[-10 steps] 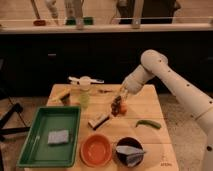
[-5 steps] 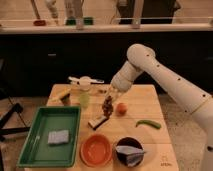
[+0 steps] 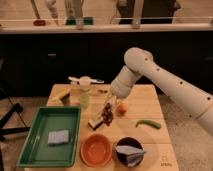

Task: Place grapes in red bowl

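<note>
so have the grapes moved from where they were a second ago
Yes. The dark reddish-brown bunch of grapes, hanging from the gripper, has shifted left from beside the round orange fruit and forward, toward the glossy orange-red bowl.

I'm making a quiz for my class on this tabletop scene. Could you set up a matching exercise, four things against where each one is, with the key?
Things:
1. grapes
2. red bowl
3. green pepper
4. green tray

Places:
A. on the table's left side, holding a grey-blue sponge
B. hanging from the shut gripper, above the table's middle
C. at the front edge, left of the dark bowl
D. lying on the table's right side

Pairs: 1-B, 2-C, 3-D, 4-A
</note>
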### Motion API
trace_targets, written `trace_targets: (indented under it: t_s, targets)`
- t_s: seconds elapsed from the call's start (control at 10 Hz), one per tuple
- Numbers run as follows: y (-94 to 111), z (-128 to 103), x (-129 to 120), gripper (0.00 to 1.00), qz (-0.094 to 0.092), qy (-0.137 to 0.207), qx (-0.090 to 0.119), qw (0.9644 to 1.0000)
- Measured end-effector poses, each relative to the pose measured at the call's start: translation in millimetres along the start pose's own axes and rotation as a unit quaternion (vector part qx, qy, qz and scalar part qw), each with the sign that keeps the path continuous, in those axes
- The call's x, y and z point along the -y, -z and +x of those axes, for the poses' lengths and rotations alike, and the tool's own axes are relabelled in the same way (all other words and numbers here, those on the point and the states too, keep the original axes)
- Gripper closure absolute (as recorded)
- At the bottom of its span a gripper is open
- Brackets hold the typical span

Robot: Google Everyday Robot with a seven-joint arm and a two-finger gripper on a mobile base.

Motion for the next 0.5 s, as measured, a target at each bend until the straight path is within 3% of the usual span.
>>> trace_targets:
  t_s: [0.5]
  targets:
    - [-27.9,-20.9,-1.4,1.00,-0.015,0.017,0.037,0.9991]
